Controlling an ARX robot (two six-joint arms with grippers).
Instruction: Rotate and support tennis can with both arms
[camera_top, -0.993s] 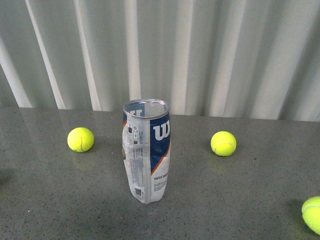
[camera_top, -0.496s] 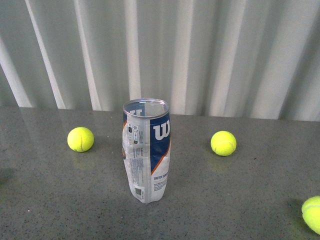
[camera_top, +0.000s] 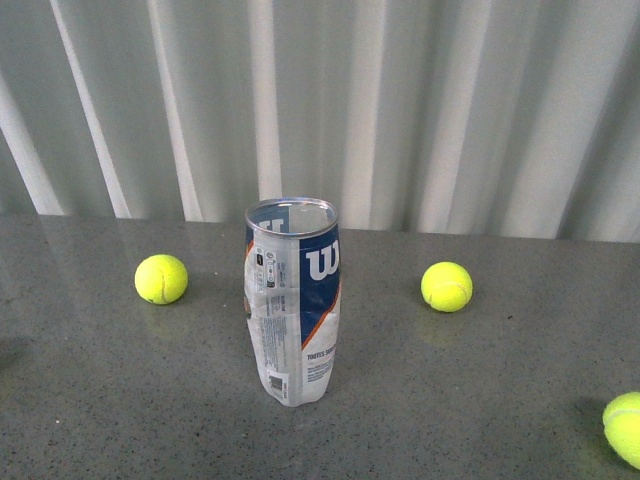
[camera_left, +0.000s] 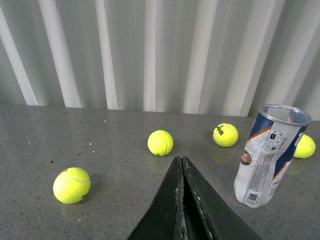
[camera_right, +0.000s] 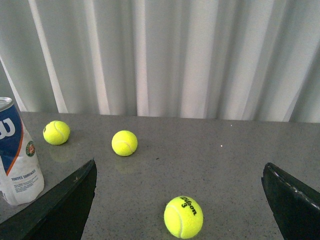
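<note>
The tennis can (camera_top: 293, 300) stands upright and open-topped in the middle of the grey table, its clear wall dented, label white and navy with a W. It also shows in the left wrist view (camera_left: 269, 155) and at the edge of the right wrist view (camera_right: 17, 155). Neither arm appears in the front view. My left gripper (camera_left: 181, 161) is shut and empty, pointing at the table to the left of the can, well apart from it. My right gripper (camera_right: 180, 170) is open wide and empty, with a tennis ball (camera_right: 183, 217) lying between its fingers.
Tennis balls lie on the table (camera_top: 120, 400): one left of the can (camera_top: 161, 279), one right of it (camera_top: 447, 287), one at the front right edge (camera_top: 624, 428). Another lies near the left gripper (camera_left: 72, 185). A white corrugated wall (camera_top: 400, 110) closes the back.
</note>
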